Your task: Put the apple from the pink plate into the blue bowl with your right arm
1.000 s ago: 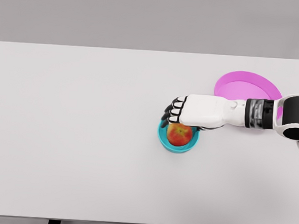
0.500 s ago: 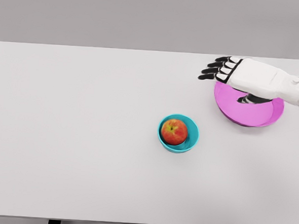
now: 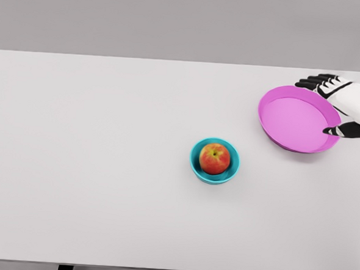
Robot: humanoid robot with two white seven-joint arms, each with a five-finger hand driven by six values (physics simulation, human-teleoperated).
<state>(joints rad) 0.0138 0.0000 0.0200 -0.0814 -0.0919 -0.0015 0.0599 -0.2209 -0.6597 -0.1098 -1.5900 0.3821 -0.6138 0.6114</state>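
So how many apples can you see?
1. The apple sits inside the blue bowl near the middle of the table. The pink plate at the right holds none, and nothing in view could hide another.

I see a red apple (image 3: 215, 158) sitting inside a blue bowl (image 3: 197, 166) near the centre of a white table (image 3: 104, 167). At the right edge, my right hand (image 3: 344, 105), fingers spread, holds nothing beside the pink plate (image 3: 294, 120).
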